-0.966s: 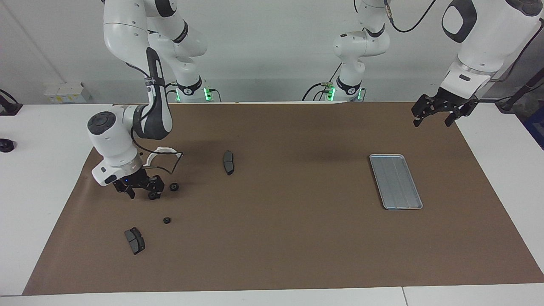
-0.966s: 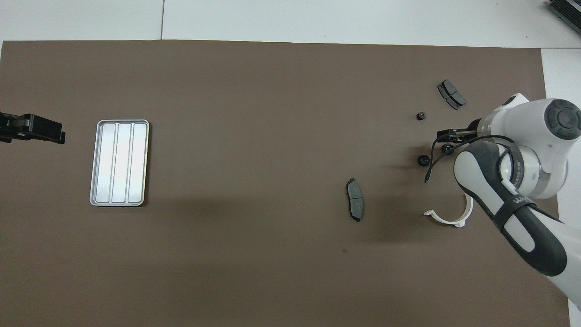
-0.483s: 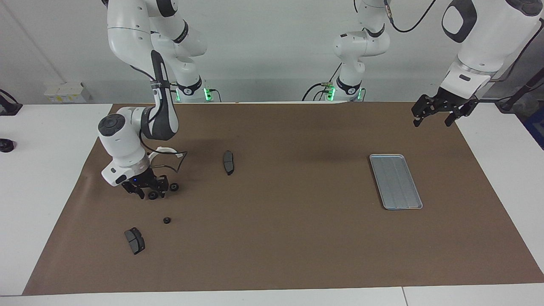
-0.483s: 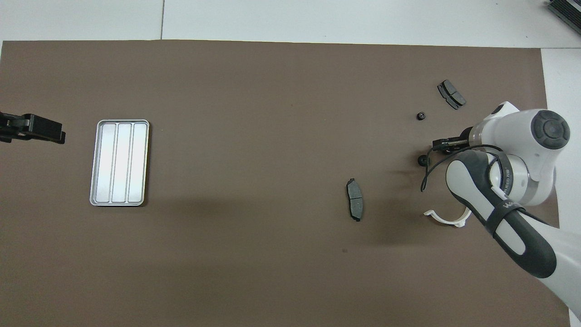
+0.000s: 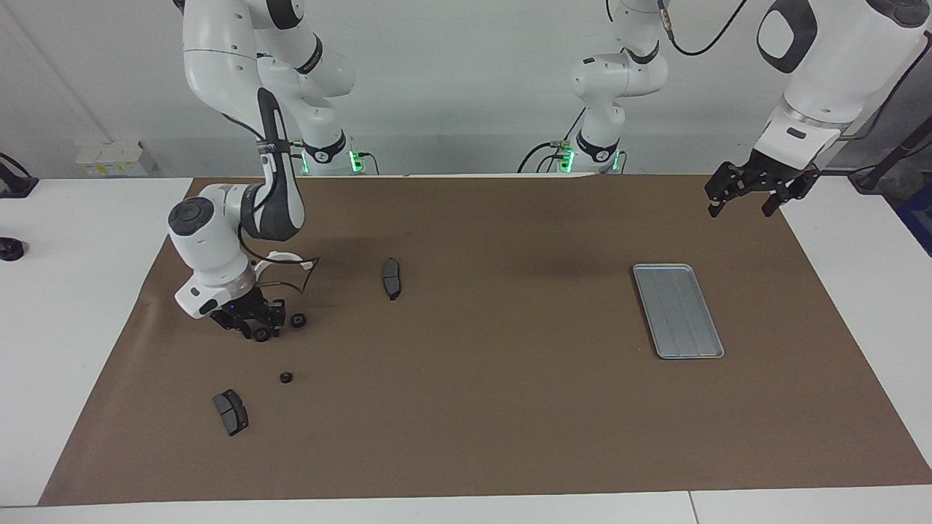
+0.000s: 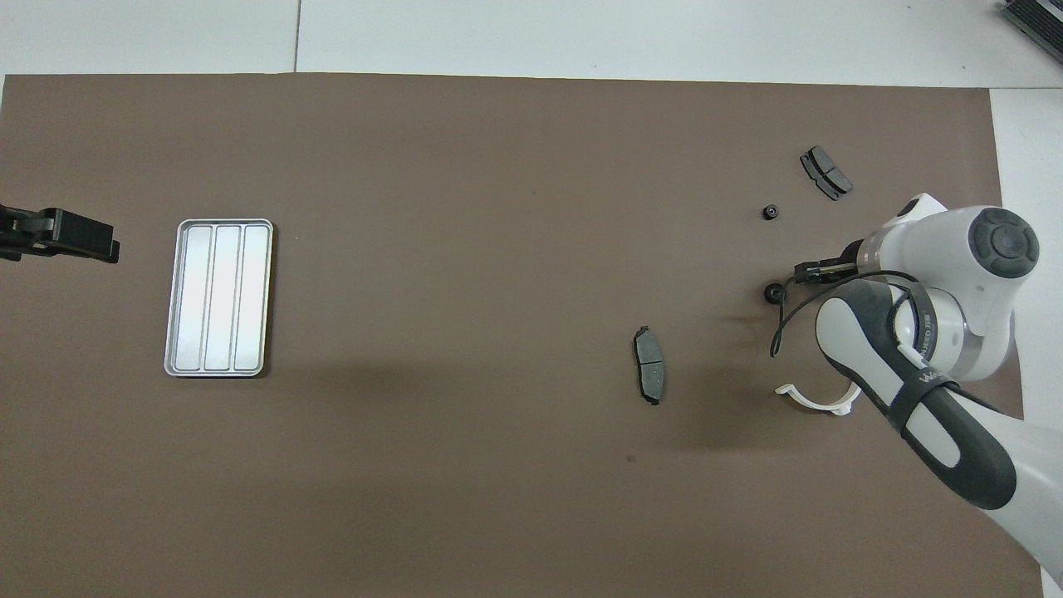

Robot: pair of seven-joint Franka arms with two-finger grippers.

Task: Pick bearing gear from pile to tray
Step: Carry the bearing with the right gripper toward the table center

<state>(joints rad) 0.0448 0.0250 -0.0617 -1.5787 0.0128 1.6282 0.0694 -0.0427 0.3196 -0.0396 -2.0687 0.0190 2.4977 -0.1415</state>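
- My right gripper [image 5: 251, 326] is low at the pile [image 5: 277, 320] near the right arm's end of the mat; whether it has closed on a gear [image 5: 261, 335], I can't tell for sure
- Tray [image 5: 678, 311] near the left arm's end sits empty; carry and drop remain
- Second gear [image 5: 298, 320] just beside, third gear [image 5: 286, 377] toward the mat's edge farthest from the robots; brake pads [image 5: 392, 278] and white half-ring [image 5: 280, 259] nearby; path looks clear
- Left gripper [image 5: 750, 191] waits open over the mat's corner

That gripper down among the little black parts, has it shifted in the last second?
Yes. The right gripper has come down a little and drawn toward the white half-ring, nearer the robots, a small black gear at its fingertips.
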